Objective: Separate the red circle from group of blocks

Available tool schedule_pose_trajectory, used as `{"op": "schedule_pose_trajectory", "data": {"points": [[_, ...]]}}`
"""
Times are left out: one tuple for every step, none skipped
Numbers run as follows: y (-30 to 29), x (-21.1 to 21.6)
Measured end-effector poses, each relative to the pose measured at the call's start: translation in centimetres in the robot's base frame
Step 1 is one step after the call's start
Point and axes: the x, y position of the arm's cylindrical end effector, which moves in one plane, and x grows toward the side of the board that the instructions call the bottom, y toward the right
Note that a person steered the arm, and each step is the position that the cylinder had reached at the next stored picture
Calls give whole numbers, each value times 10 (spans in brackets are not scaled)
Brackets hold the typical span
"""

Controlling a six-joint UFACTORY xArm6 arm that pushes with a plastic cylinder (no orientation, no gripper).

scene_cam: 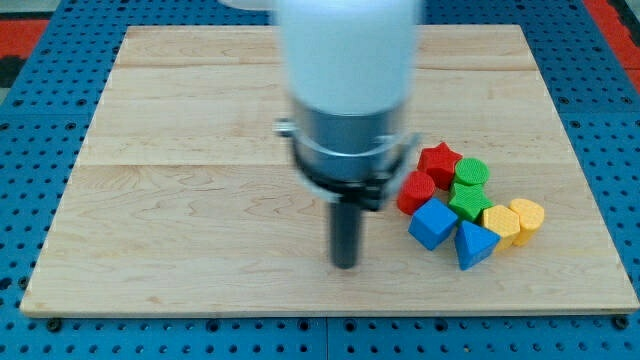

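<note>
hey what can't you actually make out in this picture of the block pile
- Camera view: the board has a part hidden behind the arm's collar.
- The green star is partly covered by neighbouring blocks, so its outline is incomplete.
- Whether my tip touches the board: unclear.

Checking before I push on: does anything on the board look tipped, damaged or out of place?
Nothing stands out. The blocks sit bunched at the view's right, the red circle on the bunch's left edge. My tip rests left of them, touching none.

Wooden board (200, 200). Right of my tip (345, 265), touching cluster: red circle (416, 190), red star (438, 160), green blocks (470, 172), blue blocks (432, 223), yellow blocks (527, 215).
</note>
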Motion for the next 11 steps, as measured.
{"op": "schedule_pose_trajectory", "data": {"points": [[1, -2], [11, -2], [13, -2], [13, -2], [13, -2], [27, -2], [44, -2], [46, -3], [52, -7], [72, -53], [71, -77]]}}
